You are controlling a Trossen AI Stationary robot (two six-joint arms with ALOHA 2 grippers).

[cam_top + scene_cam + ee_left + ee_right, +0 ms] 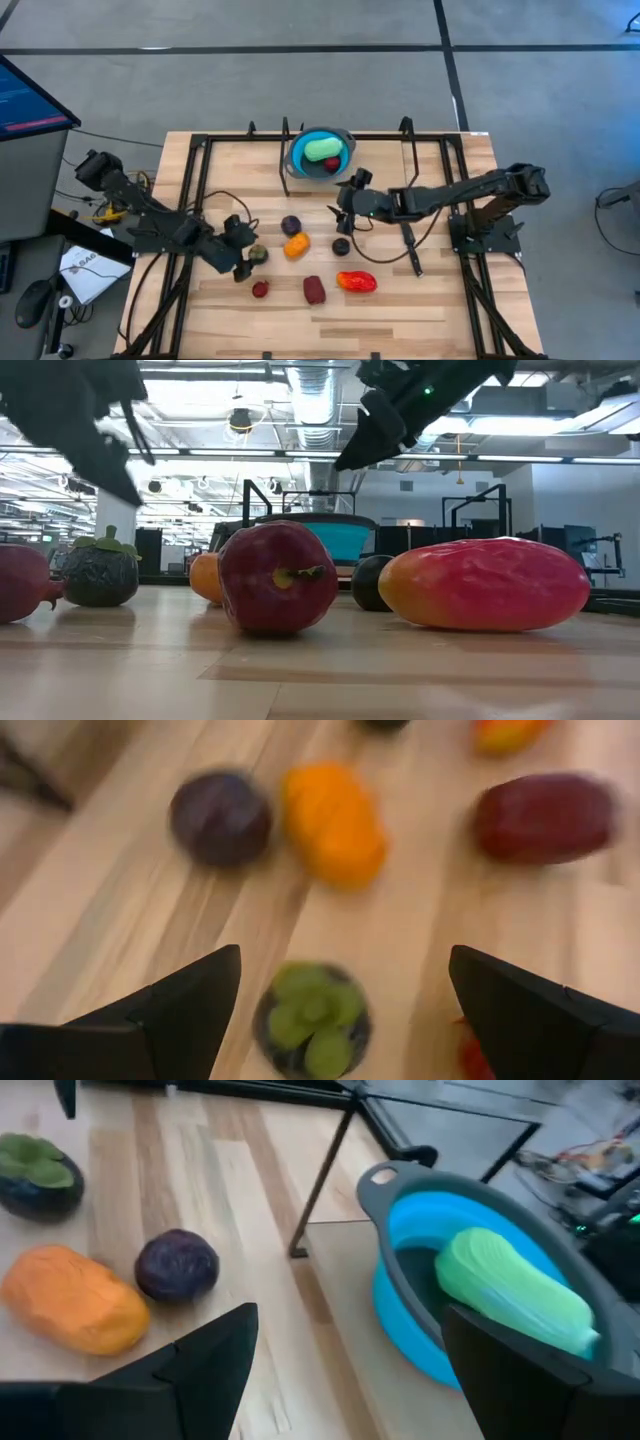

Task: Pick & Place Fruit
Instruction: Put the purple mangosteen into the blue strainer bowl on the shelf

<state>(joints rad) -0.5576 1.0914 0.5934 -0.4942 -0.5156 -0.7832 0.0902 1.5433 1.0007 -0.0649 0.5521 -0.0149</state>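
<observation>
The round blue bowl (300, 160) holds a pale green oblong fruit (322, 149) and a small red piece (333, 164). On the table lie a purple fruit (291, 224), an orange one (296, 244), a small dark one (341, 245), a dark green-capped one (259, 254), a red one (260, 289), a maroon one (314, 289) and a larger red-orange one (356, 282). My left gripper (345, 970) is open above the green-capped fruit (312, 1020), its fingers on either side without touching. My right gripper (350, 1340) is open and empty, hanging between the bowl (400, 1295) and the purple fruit (177, 1265).
A black metal frame (200, 140) runs around the tabletop, and cables (415, 250) trail across the right half. A monitor (30, 100) stands off the table's left far corner. Bare wood lies along the near edge (320, 335).
</observation>
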